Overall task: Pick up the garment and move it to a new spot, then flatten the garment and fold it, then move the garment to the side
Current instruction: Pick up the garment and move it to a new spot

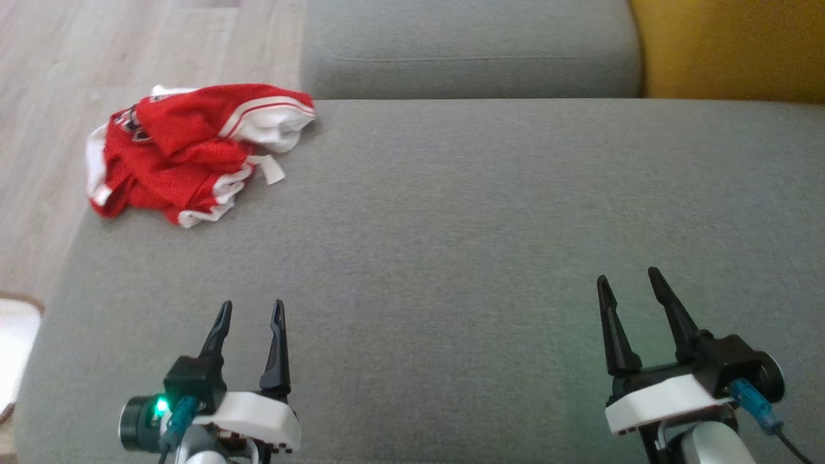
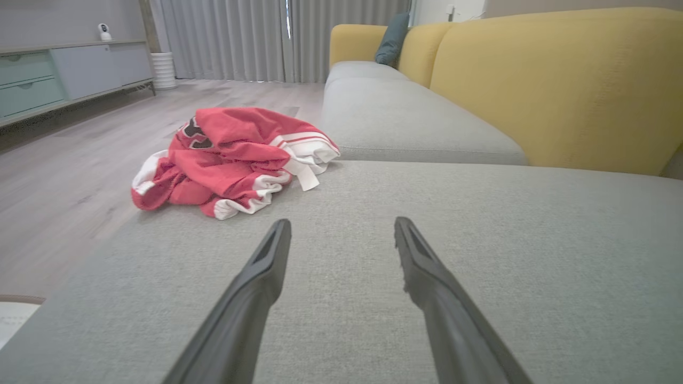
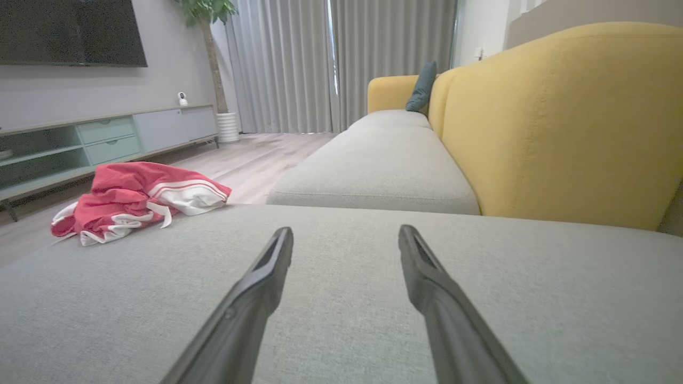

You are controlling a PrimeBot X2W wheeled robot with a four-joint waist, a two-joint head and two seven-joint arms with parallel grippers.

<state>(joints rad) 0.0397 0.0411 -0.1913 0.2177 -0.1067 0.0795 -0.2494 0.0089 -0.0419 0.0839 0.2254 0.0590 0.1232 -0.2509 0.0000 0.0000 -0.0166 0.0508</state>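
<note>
Nearest the robot, low over the front of the grey seat cushion (image 1: 451, 258), the left fingers (image 1: 278, 348) and right fingers (image 1: 612, 328) are set well apart from each other. Both pairs are spread with nothing between them and point away across the sofa. That reads as a ready pose: open and empty because the pick-up has not yet begun, and wide-set so each arm can later take one side of the cloth.

Farther off, at the cushion's far left corner, the garment (image 1: 193, 148), a red jersey with white trim, lies crumpled in a heap. Its left edge reaches the cushion's rim beside the wooden floor (image 1: 129, 38). It lies closer to the left fingers, so they look the likelier pair to reach it first. The bare grey fabric between offers room for flattening.

Beyond are a second grey cushion (image 1: 470, 45) and the yellow backrest (image 1: 728, 45).
</note>
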